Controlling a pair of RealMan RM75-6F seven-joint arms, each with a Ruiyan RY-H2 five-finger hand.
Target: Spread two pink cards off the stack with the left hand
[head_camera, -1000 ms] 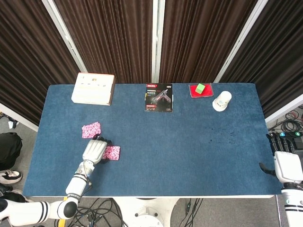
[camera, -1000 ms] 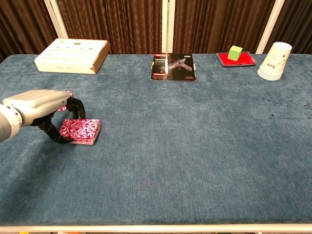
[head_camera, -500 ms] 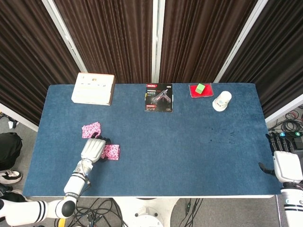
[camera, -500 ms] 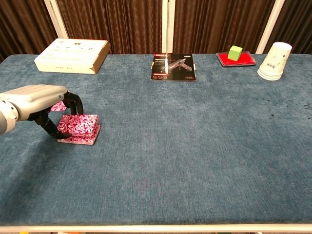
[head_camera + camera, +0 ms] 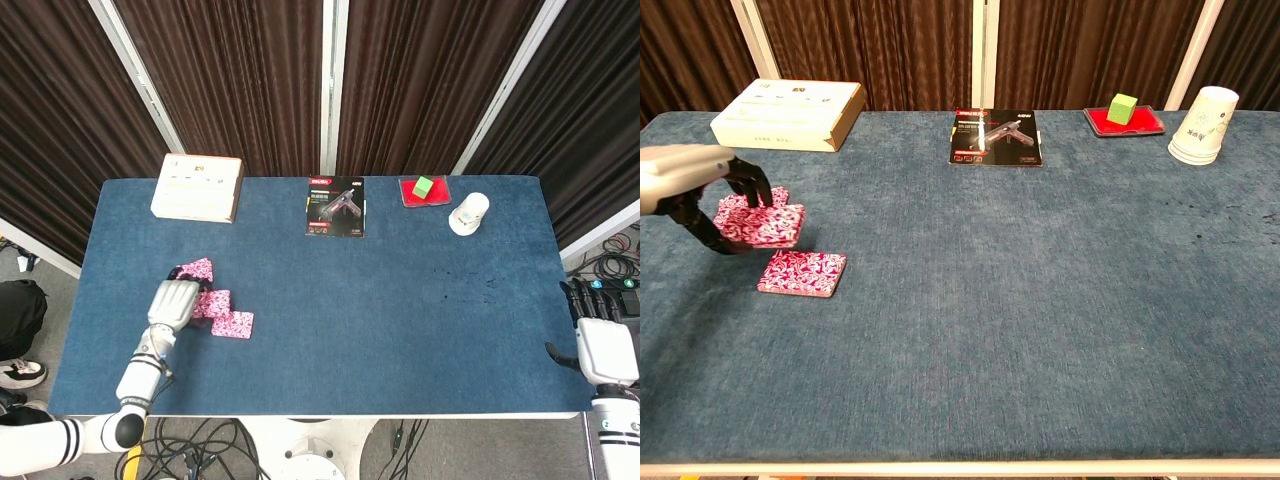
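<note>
The pink card stack (image 5: 234,324) (image 5: 802,272) lies flat on the blue table near its front left. My left hand (image 5: 174,303) (image 5: 695,180) is to the left of the stack and pinches one pink card (image 5: 216,301) (image 5: 768,227), held just above the cloth between the stack and a single pink card (image 5: 198,268) (image 5: 740,203) lying further back. The hand partly hides that far card. My right hand (image 5: 604,345) hangs off the table's right edge, fingers straight and apart, holding nothing.
At the back of the table (image 5: 400,300) sit a white box (image 5: 197,187) (image 5: 788,114), a black tool package (image 5: 336,206) (image 5: 995,137), a green block (image 5: 423,186) (image 5: 1123,108) on a red tray, and a paper cup (image 5: 469,213) (image 5: 1201,124).
My left hand has drawn the top card off the stack and carried it left and toward the far card. The stack stays put. The right hand has not moved.
</note>
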